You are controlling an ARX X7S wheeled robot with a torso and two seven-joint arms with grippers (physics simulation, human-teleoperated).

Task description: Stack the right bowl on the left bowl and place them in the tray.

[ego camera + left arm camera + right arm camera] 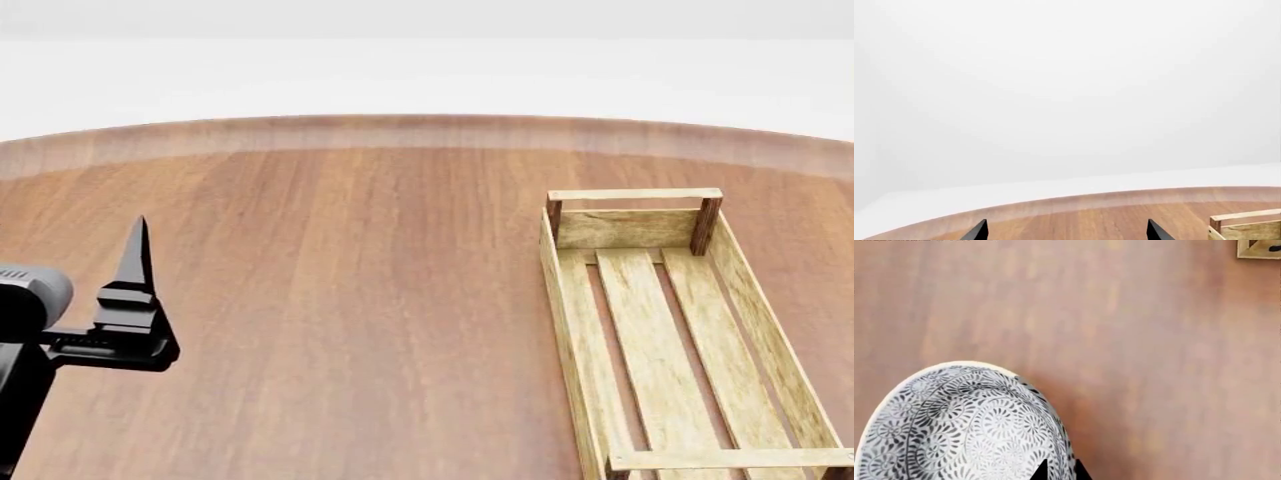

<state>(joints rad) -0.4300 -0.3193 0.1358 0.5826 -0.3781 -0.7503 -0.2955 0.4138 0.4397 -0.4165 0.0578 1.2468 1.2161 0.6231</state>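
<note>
Apparently clamped on the patterned bowl (961, 425) rim, right gripper (1059, 471) should be kept level and carried clear of the tray (667, 330); left gripper (1067, 231) spread, unladen.

Left end effector (134, 262): matte black, tapered pointed fingers, stepped ribbed base, black cylindrical housing behind.

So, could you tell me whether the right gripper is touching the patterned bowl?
Touching: in the right wrist view the right gripper straddles the rim of the patterned bowl.
</note>
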